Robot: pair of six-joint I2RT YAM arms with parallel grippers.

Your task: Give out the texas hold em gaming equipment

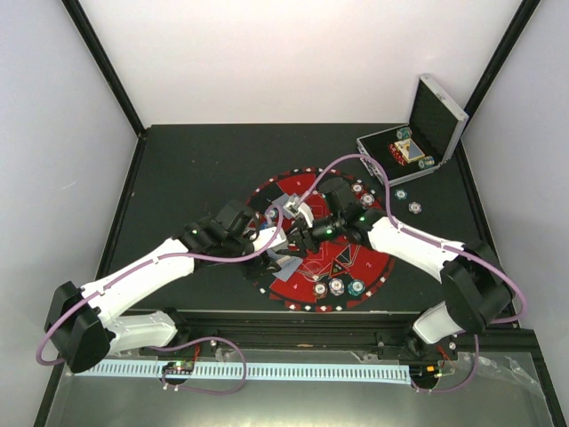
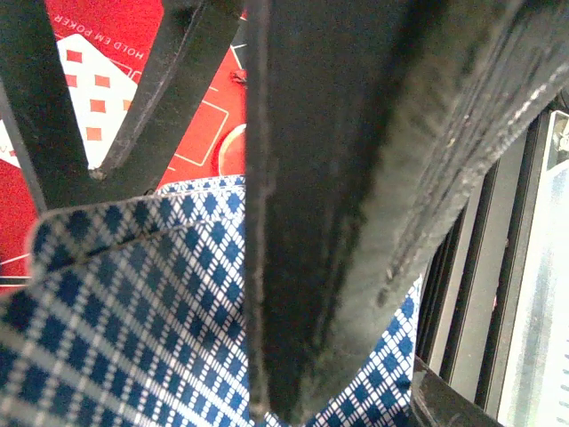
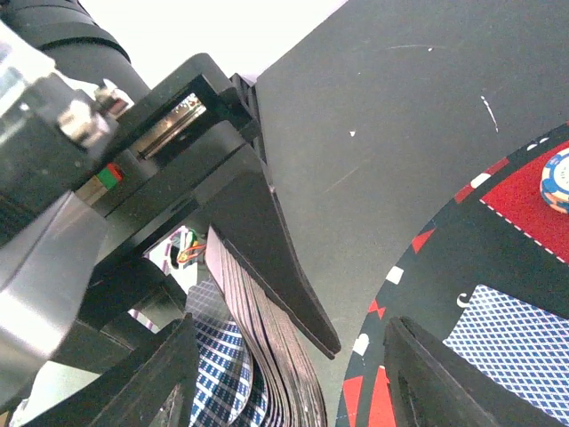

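Note:
Both grippers meet over the middle of the round mat (image 1: 378, 267). My left gripper (image 1: 269, 238) is shut on a deck of playing cards (image 3: 267, 347), which bends between its fingers. In the left wrist view one finger (image 2: 356, 205) presses on a blue-checked card back (image 2: 133, 320). My right gripper (image 1: 299, 234) is open, its fingers (image 3: 449, 378) standing either side of the deck's edge. Single cards lie on the mat (image 1: 283, 210) (image 1: 293, 287) (image 3: 520, 347). Chips sit at the mat's near rim (image 1: 338, 287) and far right rim (image 1: 360, 194).
The silver case (image 1: 436, 120) stands open at the back right with chips inside. Two chips (image 1: 408, 200) lie on the black table next to it. A blue chip (image 3: 558, 178) lies on the mat's red field. The arms' rail runs along the near edge (image 1: 293, 334).

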